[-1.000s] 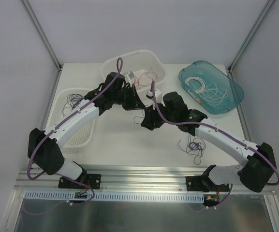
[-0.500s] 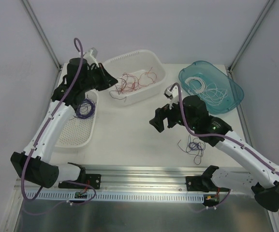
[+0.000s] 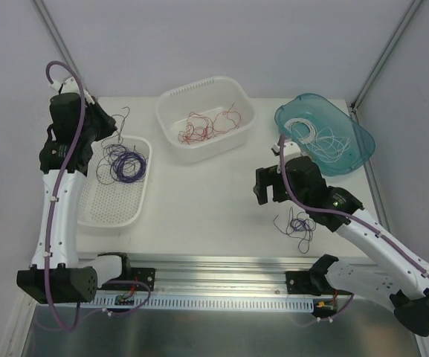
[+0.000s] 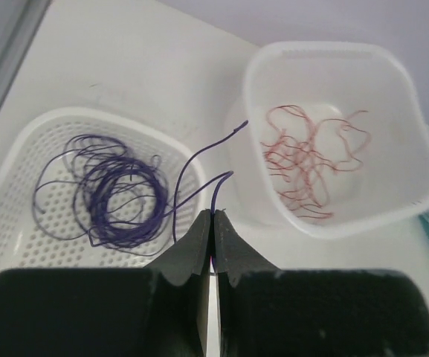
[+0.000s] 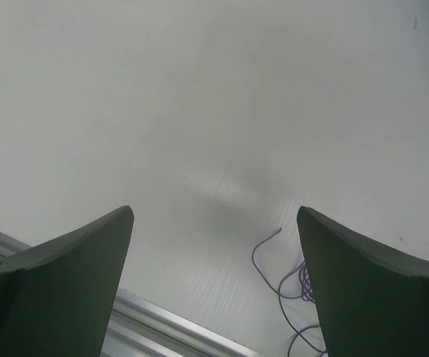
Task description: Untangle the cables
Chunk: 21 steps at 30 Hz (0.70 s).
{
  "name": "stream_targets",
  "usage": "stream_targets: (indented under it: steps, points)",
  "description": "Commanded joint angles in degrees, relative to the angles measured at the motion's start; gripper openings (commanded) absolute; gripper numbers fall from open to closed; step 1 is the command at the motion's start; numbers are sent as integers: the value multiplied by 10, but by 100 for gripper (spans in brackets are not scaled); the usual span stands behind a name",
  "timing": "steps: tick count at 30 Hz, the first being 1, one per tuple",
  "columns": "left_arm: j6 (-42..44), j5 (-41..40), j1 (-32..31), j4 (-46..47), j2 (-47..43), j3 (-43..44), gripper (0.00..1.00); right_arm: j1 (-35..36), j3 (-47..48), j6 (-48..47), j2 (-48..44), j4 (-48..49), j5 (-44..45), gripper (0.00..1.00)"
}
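Now the sorting looks well along. A purple strand [image 4: 192, 158] is pinched in the clenched left gripper [image 4: 213, 216], its free ends curling up toward the far side, while the rest trails down to the purple coil [image 4: 121, 201] in the perforated tray [image 4: 21, 141] at the left. The red wires [image 3: 207, 126] lie alone in the white basket [image 3: 199, 85] at the far middle, and the white wires [image 3: 322, 141] lie in the teal tub [image 3: 314, 97] at the far right.

One small purple tangle [image 3: 300, 223] is left on the table [image 3: 199, 201] near the right arm. The right gripper [image 5: 214, 216] hovers over bare table just left of it, jaws spread wide and empty.

I judge the step in hand to be dropping purple wire into the tray. Next, the left fingers need only release over it, and the right gripper must come down on the tangle, low enough to catch such fine wire.

A second ago both grippers met mid-table by the basket. They have since swung well apart, and the tray's coil is uncovered.
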Motion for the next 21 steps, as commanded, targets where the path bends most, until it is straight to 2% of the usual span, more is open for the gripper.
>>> stream_targets:
  steps: [1,7,10,11,13,14,17,18,20,21]
  points:
    - [32,-72,31,-20,5,-55,0,-26,-14,55,-2,-46,40,97]
    - [-7,-76,69,-18,31,-147,2,-80,-30,111,27,-103,69,97]
    - [-11,-77,71,-19,28,-177,21,-123,-54,155,16,-126,87,97]
    - [-9,-79,71,-21,24,-182,34,-138,-64,166,5,-130,84,97]
    - [-4,-74,71,-21,16,-192,46,-189,-89,188,-5,-136,67,97]
    - [-3,-69,71,-21,12,-194,56,-206,-96,190,-8,-137,61,98]
    - [14,-29,71,-21,-5,-195,79,-262,-121,207,-14,-151,57,99]
    - [21,-14,71,-22,-9,-194,91,-288,-128,214,-15,-152,49,99]
    - [25,28,71,-23,-19,-195,99,-308,-150,229,-14,-149,34,95]
    - [30,45,70,-23,-24,-195,99,-325,-157,234,-10,-147,22,93]
